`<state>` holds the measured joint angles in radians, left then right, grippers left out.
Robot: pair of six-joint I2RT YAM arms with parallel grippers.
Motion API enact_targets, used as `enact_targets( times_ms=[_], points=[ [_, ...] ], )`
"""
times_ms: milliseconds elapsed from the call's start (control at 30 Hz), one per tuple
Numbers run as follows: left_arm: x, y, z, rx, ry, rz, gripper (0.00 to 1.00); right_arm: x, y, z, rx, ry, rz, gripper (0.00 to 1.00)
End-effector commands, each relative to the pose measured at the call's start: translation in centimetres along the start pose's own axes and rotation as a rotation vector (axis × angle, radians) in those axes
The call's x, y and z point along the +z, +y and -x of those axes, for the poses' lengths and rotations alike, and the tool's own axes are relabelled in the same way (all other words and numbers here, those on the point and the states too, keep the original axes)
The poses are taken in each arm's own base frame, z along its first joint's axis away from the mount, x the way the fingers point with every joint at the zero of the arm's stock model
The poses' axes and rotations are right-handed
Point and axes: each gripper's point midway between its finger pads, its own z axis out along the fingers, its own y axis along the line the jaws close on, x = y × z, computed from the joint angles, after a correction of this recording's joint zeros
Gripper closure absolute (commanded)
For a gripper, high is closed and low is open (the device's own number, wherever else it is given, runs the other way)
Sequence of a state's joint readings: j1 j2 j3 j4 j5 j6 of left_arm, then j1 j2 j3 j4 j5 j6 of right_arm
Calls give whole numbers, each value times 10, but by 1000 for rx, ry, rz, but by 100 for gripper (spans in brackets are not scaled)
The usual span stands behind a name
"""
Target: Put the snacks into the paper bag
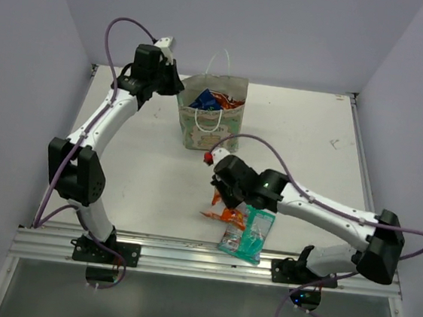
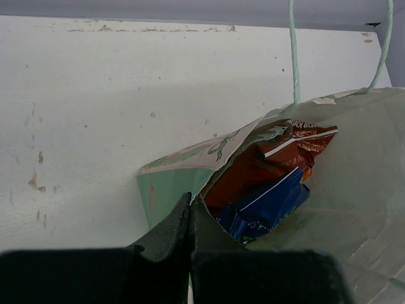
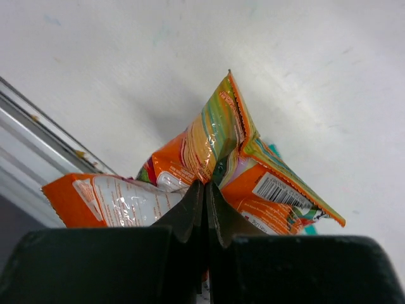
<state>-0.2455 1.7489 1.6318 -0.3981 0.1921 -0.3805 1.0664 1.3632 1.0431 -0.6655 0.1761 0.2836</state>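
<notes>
The paper bag (image 1: 208, 120) stands upright at the back middle of the table. The red Doritos bag (image 2: 266, 161) and the dark blue packet (image 2: 269, 206) lie inside it. My left gripper (image 2: 191, 202) is shut on the bag's left rim, and shows in the top view (image 1: 175, 86). My right gripper (image 3: 204, 190) is shut on the green-yellow packet with orange sides (image 3: 218, 142), well above the table near the front edge (image 1: 222, 197). The teal-white packet (image 1: 249, 234) lies flat under the right arm.
One of the bag's white string handles (image 2: 293, 57) stands up above its open mouth; the other hangs down its front. A metal rail (image 1: 201, 257) runs along the table's front edge, close to the loose packet. Grey walls (image 1: 24, 71) close the table on three sides.
</notes>
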Motion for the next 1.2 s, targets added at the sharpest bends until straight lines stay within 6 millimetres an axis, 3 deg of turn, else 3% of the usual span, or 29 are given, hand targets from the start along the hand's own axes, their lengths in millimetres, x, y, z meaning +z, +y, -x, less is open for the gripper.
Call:
enact_targets(
  times_ms=[0,33,67,100,167,200,233,267,333,400,433,500,767,933,1100,1167],
  points=[
    [-2,-9,13,26,-14,-27,100,-136,-27,112,54,-356,-91,100],
    [-2,-11,14,27,-16,-30,100,-153,-33,121,38,-370,-116,100],
    [-2,-11,15,26,-17,-32,100,-182,-35,154,42,-462,-125,100],
    [-3,-12,17,29,-21,-34,100,-197,-45,172,13,-518,-186,100],
    [-2,-12,18,29,-22,-32,100,-217,-53,203,-3,-626,-241,100],
    [-2,-12,19,29,-23,-33,100,-224,-67,215,-59,-668,-337,100],
    [-2,-13,19,28,-25,-33,100,-237,-67,243,-35,-800,-356,100],
    [-2,-13,21,25,-27,-36,100,-221,-71,246,-60,-806,-391,100],
    [-1,-14,21,22,-26,-39,100,-219,-87,277,-34,-924,-432,100],
    [-2,-16,24,21,-32,-44,100,-188,-105,292,-11,-926,-462,100],
    [-3,-17,25,20,-35,-47,100,-187,-106,305,5,-979,-462,100],
    [-3,-17,26,16,-38,-48,100,-159,-117,315,-11,-963,-489,100],
    [-3,-19,30,9,-45,-51,100,-135,-135,370,-19,-1075,-538,100],
    [-2,-21,33,8,-50,-56,100,-114,-141,381,8,-1061,-520,100],
    [0,-19,29,8,-39,-55,100,-117,-139,399,18,-1080,-508,100],
    [0,-19,28,6,-35,-55,100,-107,-139,398,8,-1051,-502,100]
  ],
)
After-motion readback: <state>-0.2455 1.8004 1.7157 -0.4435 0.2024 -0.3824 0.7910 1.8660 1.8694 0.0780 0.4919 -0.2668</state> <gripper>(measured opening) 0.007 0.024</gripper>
